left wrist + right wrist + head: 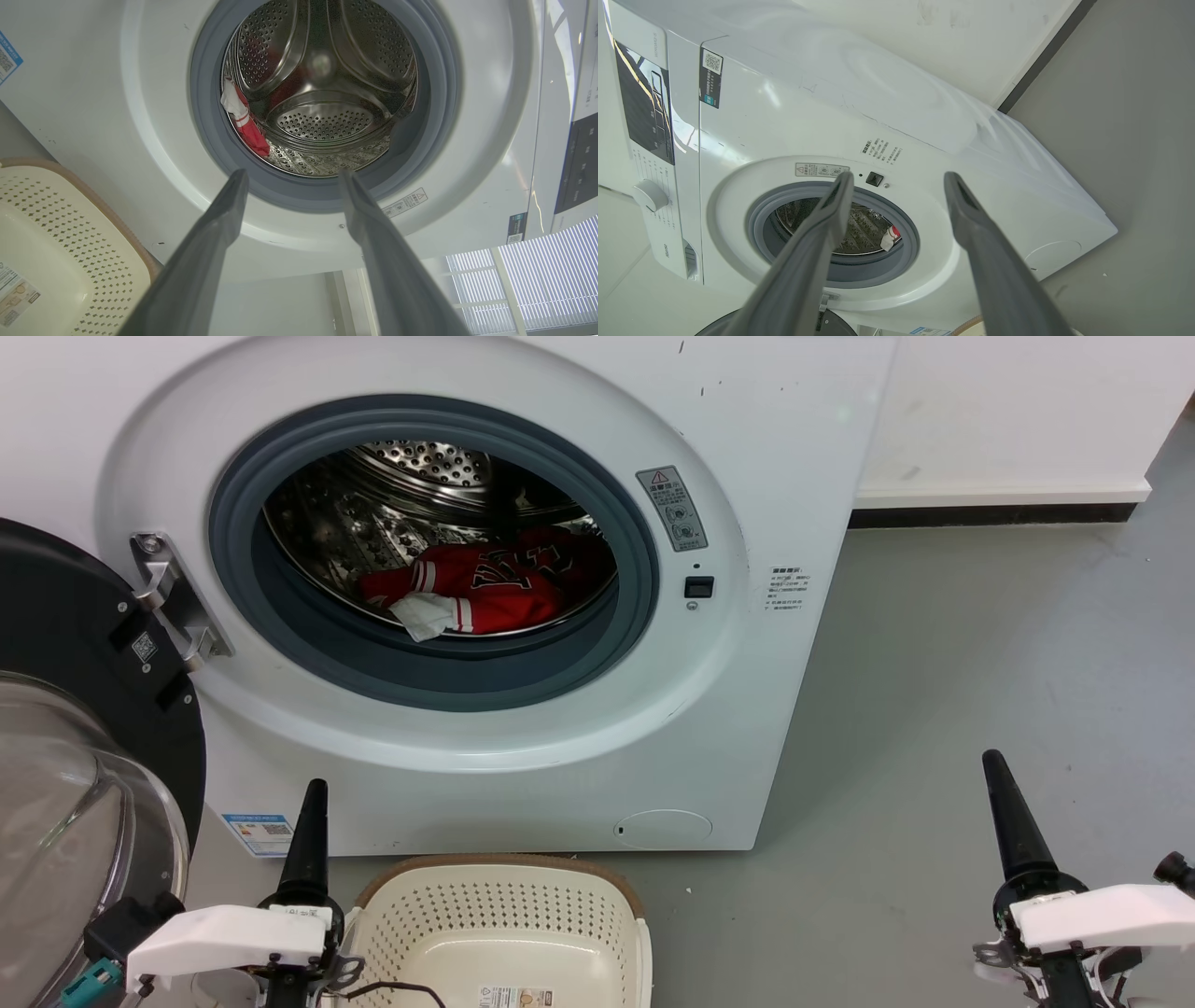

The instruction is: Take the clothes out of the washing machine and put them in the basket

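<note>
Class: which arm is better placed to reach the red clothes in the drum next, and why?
Left. The left jaws, open, sit before the washing machine, beside the basket, aimed into the drum holding the clothes. The right jaws hang over floor right of the machine.

head: high, downward | wrists: low, forward | shared: washing machine (523, 747)

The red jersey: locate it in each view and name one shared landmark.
Head view: the red jersey lies low in the drum, upper centre of the picture.
Left wrist view: at the drum's left edge.
Right wrist view: a small red-and-white bit at the drum's right edge.
Shared landmark: the grey rubber ring.
</note>
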Available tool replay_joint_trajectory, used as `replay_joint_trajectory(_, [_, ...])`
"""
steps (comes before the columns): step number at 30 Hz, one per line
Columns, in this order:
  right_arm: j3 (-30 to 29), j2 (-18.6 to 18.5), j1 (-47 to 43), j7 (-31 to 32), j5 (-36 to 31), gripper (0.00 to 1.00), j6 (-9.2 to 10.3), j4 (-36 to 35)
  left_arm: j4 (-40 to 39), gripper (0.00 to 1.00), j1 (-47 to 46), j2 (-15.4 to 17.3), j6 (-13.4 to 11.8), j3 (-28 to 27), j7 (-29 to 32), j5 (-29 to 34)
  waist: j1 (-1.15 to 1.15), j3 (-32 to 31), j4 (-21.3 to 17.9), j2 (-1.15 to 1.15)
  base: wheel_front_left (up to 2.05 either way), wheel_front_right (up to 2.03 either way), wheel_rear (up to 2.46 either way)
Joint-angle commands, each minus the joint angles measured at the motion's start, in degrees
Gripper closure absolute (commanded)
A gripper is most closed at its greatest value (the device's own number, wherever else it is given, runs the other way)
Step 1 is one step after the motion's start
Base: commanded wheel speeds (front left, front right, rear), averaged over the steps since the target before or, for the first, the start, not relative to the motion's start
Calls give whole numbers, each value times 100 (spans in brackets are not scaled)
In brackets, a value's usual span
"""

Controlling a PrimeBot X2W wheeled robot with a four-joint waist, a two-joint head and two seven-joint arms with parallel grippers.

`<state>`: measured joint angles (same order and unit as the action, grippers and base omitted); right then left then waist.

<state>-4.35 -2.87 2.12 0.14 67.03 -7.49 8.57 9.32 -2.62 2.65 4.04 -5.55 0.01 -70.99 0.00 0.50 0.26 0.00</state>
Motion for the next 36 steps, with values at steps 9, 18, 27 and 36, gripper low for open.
replay_joint_trajectory(9, [270,-7,-36,-234,-1427,0,0,-438,-371,0,49,17,-241,174,-234,1115,0,12,9,0,0,0,0])
replay_joint_trajectory(18, [433,-7,-128,-418,-2442,0,0,-659,-544,0,136,19,-397,325,-413,2014,0,23,10,0,0,0,0])
replay_joint_trajectory(27, [528,-6,-197,-589,-3250,0,0,-854,-680,0,206,20,-472,436,-581,2777,0,22,13,0,0,0,0])
replay_joint_trajectory(36, [575,-5,-306,-738,-3995,0,0,-942,-779,0,299,22,-476,516,-732,3542,0,3,24,0,0,0,0])
